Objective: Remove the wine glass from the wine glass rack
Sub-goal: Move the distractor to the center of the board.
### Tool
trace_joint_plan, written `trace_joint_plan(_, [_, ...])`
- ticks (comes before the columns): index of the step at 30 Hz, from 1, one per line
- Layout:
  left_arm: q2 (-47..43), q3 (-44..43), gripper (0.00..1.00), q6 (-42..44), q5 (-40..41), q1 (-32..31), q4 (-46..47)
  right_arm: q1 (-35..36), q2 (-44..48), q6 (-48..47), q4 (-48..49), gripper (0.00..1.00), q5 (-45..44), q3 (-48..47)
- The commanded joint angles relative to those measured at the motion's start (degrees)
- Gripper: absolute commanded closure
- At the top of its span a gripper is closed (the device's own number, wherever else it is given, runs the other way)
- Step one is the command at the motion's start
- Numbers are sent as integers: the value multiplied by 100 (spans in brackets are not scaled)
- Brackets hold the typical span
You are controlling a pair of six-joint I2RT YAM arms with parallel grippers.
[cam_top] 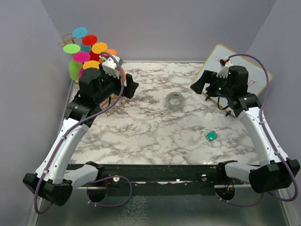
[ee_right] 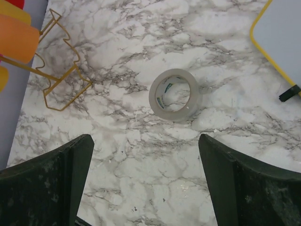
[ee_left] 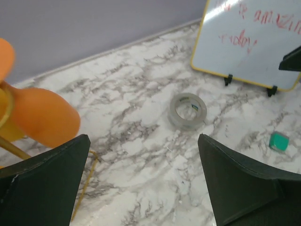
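Observation:
The wine glass rack of gold wire stands at the table's back left corner. Several coloured wine glasses hang on it, their round feet facing the camera. My left gripper hovers just right of the rack, open and empty. In the left wrist view an orange wine glass sits left of the left gripper, apart from its fingers. My right gripper is open over the table's right side, far from the rack. The right wrist view shows the right gripper empty, with the rack's wire base at upper left.
A roll of clear tape lies mid-table between the two grippers. A yellow-framed whiteboard leans at the back right behind the right arm. A small green block lies toward the front right. Purple walls enclose the table.

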State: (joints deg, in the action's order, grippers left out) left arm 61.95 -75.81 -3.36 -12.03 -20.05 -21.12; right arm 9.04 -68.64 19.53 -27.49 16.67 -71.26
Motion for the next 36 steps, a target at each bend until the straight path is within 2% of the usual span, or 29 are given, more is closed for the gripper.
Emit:
trace_joint_plan(1, [26, 566, 1, -179, -262, -388, -173, 38, 145, 365, 276, 0, 136, 437])
trace_joint_plan(7, [-154, 1196, 1, -494, -440, -432, -81, 37, 101, 470, 433, 0, 114, 852])
trace_joint_plan(11, [-475, 1640, 1, -243, -848, -430, -23, 37, -216, 540, 513, 0, 767, 1064])
trace_joint_plan(15, [-901, 2128, 1, -210, -848, -429, 35, 87, -423, 838, 1125, 0, 1510, 1525])
trace_joint_plan(20, [-1523, 2852, 1, -722, -228, -429, 282, 430, -921, 930, 1084, 0, 1295, 1517])
trace_joint_plan(25, [-1866, 3419, 1, -1103, -70, -429, 403, 1044, -1635, 954, 881, 0, 598, 1146])
trace_joint_plan(31, [-2171, 3695, 1, -1299, 139, -429, 408, 1530, -2340, 1246, 1278, 0, 205, 864])
trace_joint_plan(36, [-2424, 3823, 1, -1229, 378, -429, 420, 1791, -3090, 1339, 1302, 0, 40, 181])
